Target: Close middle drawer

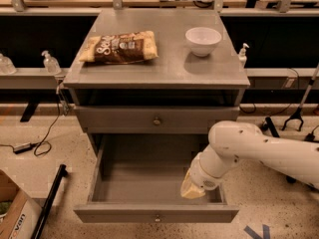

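Observation:
The middle drawer (124,214) stands pulled far out of the grey cabinet, its deep box empty and its low front panel nearest me with a small brass knob (157,217) at the centre. My gripper (192,189) hangs at the end of the white arm (249,151), which reaches in from the right. It hovers over the drawer box by the right wall, just behind the front panel. The taller-fronted drawer (119,119) above is pushed in.
On the cabinet top (169,66) lie a chip bag (119,47) and a white bowl (203,40). A cardboard box (12,215) and a black pole (50,203) are on the floor at left. Cables and a stand (299,114) are at right.

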Robot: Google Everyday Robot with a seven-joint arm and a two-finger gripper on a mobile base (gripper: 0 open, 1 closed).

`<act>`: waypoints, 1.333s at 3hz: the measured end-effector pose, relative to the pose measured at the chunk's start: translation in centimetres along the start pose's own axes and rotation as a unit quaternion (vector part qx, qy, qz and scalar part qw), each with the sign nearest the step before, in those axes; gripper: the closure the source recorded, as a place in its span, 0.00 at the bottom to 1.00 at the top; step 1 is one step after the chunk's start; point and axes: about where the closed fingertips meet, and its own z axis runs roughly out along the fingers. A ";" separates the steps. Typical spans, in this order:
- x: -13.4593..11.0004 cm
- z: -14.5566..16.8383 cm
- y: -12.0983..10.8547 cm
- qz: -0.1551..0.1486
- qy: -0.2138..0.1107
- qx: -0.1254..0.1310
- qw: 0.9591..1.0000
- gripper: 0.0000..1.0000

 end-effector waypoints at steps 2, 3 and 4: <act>0.1 4.3 0.1 -0.003 -0.004 -0.011 1.000 1.00; 0.2 5.0 0.3 -0.008 0.008 -0.008 1.000 1.00; 0.8 7.1 0.5 -0.006 0.012 -0.016 1.000 1.00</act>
